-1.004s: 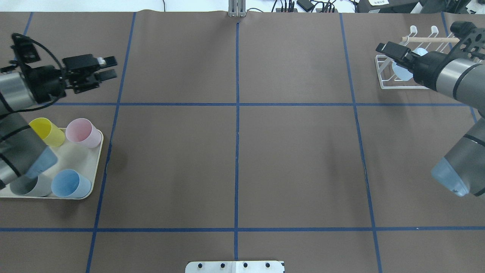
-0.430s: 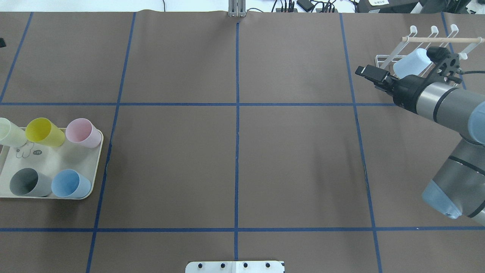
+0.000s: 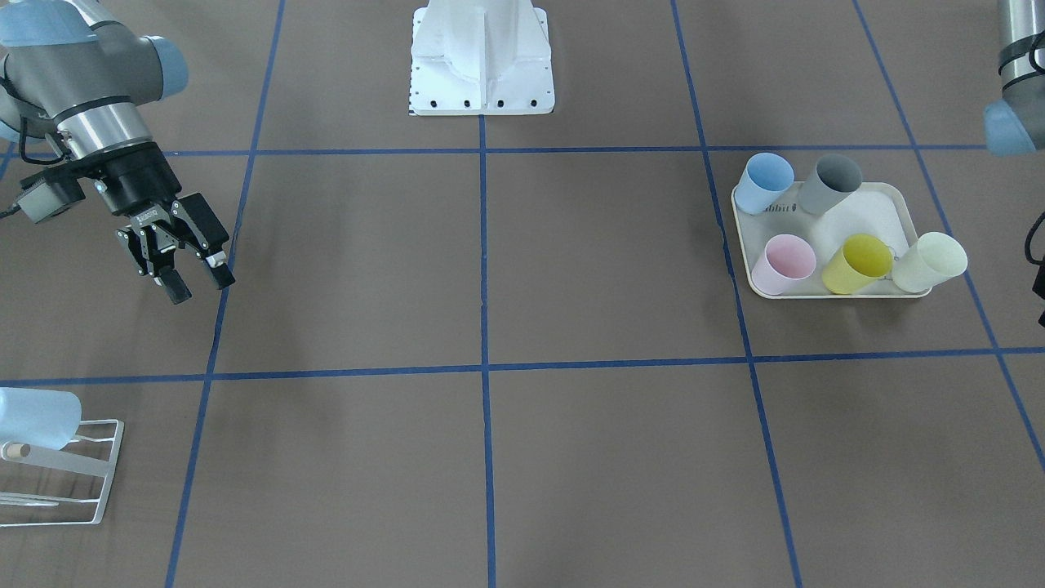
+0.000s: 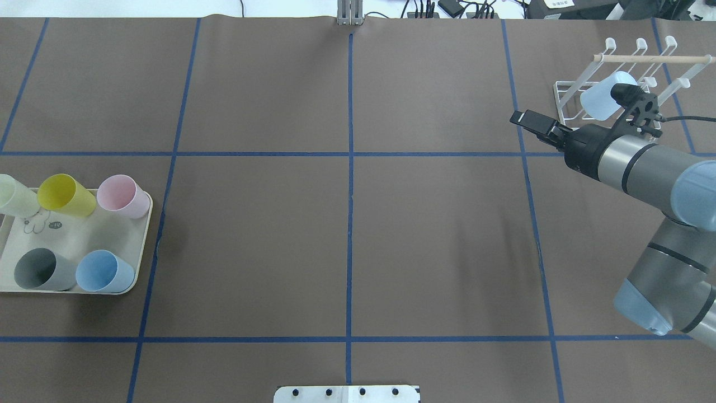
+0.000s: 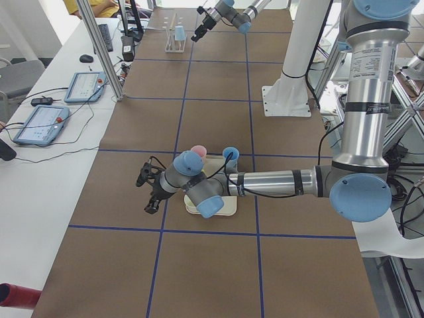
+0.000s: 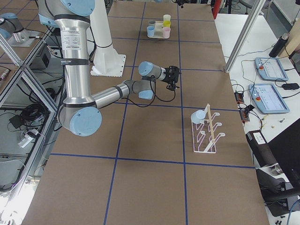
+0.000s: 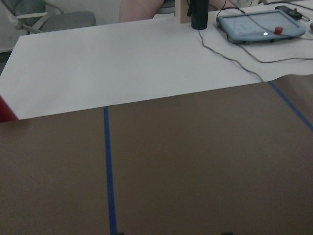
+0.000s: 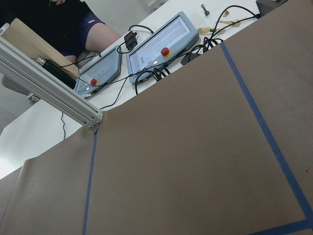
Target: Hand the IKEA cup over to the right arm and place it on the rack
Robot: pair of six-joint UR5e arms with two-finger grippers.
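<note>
Task cup: the pale blue cup [image 4: 599,101] sits tilted on the rack [image 4: 643,57], in the far right corner of the table [image 4: 251,235] as the overhead view shows it. It rests at the rack's left end, below the wooden bar.

Right arm [image 4: 637,162]: it reaches in from the right edge. The right gripper [image 3: 198,287] hangs over the brown cover, left of the rack and nearer the robot, apart from both rack and cup. The front view shows its fingers [image 3: 175,292] spread wide with nothing between them.

Left arm [image 5: 278,182]: I see it best from the left end of the table, stretched low beside the tray. The left gripper [image 5: 154,193] points away from the robot's base. Its fingers stand partly open, and the wrist view shows table and white bench.

Tray [image 4: 89,235], left side: five cups stand mouth up. The pale green cup [image 4: 14,201], yellow cup [image 4: 61,195] and pink cup [image 4: 120,196] form the far row. The grey cup [image 4: 39,270] and blue cup [image 4: 103,271] form the near row.
</note>
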